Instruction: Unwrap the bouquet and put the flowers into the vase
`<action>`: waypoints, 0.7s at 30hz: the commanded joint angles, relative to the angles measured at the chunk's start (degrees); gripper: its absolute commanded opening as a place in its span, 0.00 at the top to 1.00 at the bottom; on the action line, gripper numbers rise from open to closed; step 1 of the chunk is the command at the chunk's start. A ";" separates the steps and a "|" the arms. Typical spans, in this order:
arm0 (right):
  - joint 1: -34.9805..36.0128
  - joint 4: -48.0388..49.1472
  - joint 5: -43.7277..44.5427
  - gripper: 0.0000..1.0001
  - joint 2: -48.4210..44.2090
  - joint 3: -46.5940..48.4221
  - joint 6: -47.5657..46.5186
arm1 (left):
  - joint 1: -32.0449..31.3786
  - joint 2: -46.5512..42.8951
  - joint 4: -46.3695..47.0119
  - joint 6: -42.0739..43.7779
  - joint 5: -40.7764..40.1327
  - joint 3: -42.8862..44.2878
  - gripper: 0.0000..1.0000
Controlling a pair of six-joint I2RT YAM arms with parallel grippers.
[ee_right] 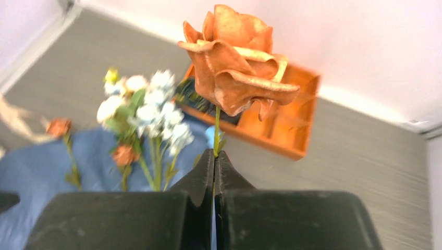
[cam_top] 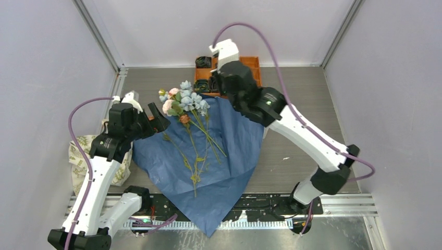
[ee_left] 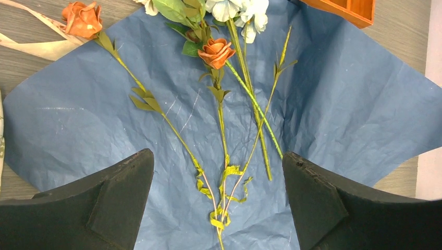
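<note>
The paper (ee_left: 78, 130) lies open, so we think this is the step of moving flowers one by one. Our right hand (ee_right: 215, 156) is shut tight on the thin stem of one orange rose (ee_right: 234, 67), its bloom just above the fingers. Our left hand (ee_left: 216, 156) is wide open and holds nothing. The other flowers (ee_left: 224, 52) lie on the paper just past it. Next the rose should go onto the paper with the other flowers. The tray (ee_right: 292, 130) past the right hand holds dark rolls (cam_top: 206, 73).

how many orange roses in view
3: one orange rose stem-pinched in the right end effector; second rose on the blue paper; third rose beside the ribbon. Others may be hidden.
</note>
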 commanded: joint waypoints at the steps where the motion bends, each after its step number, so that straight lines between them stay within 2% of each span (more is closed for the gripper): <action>1: -2.40 15.12 12.39 0.99 -7.62 -2.76 -9.43 | -0.22 -0.23 4.16 -0.45 1.77 0.51 0.07; 5: -7.05 20.64 12.97 0.99 -10.66 -5.15 -11.61 | -0.20 0.22 5.52 -0.97 2.57 -0.19 0.07; 11: -12.39 22.06 13.01 0.99 -10.91 -7.55 -11.22 | -0.20 0.93 5.58 -1.11 2.96 -0.04 0.07; 21: -14.73 18.39 10.37 0.99 -15.60 -14.08 -3.82 | -0.20 1.12 5.56 -1.67 3.03 -0.01 0.07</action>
